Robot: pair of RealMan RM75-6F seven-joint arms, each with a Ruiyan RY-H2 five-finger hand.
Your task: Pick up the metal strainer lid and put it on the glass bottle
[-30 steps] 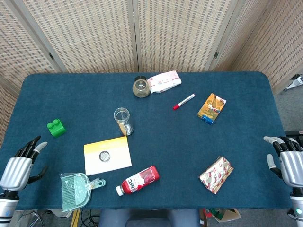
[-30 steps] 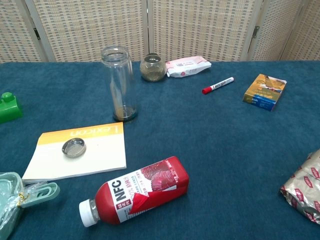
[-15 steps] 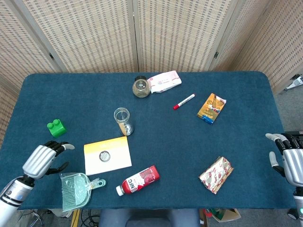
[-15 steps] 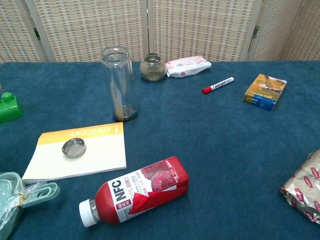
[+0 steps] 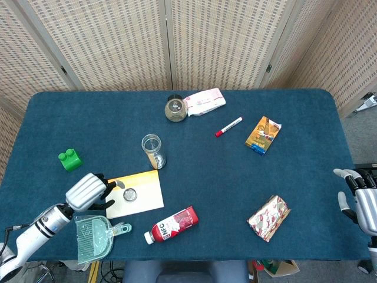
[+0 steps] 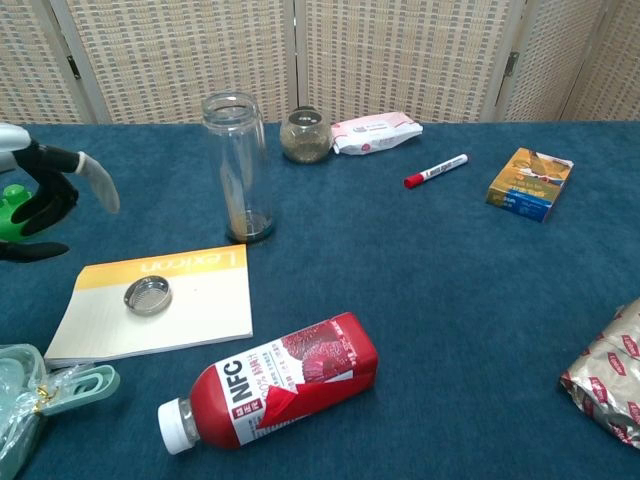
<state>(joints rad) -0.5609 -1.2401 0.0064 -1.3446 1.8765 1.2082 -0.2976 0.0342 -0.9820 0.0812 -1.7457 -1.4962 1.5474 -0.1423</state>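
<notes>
the metal strainer lid (image 5: 129, 194) lies flat on a yellow-and-white notebook (image 5: 140, 197), near the middle of its white part, with nothing touching it. the glass bottle (image 5: 152, 151) stands upright at about 1 o'clock from the lid, just beyond the notebook's yellow edge; its mouth is uncovered and something thin and pale stands inside, though what it is cannot be told. the left hand (image 5: 88, 191) hovers at 9 o'clock from the lid, over the notebook's left edge, fingers spread apart and holding nothing; in the chest view its dark fingers (image 6: 45, 195) show above the table. the right hand (image 5: 362, 197) sits off the table's right edge at 3 o'clock, fingers apart, holding nothing. at 1 o'clock from the bottle a small round jar (image 5: 175, 109) holds pale brownish stuff, beside a pink-and-white packet (image 5: 204, 101). a red juice bottle (image 5: 172, 224) with a white cap lies on its side at 5 o'clock from the lid, and a green dustpan (image 5: 96, 236) lies at 7 o'clock.
</notes>
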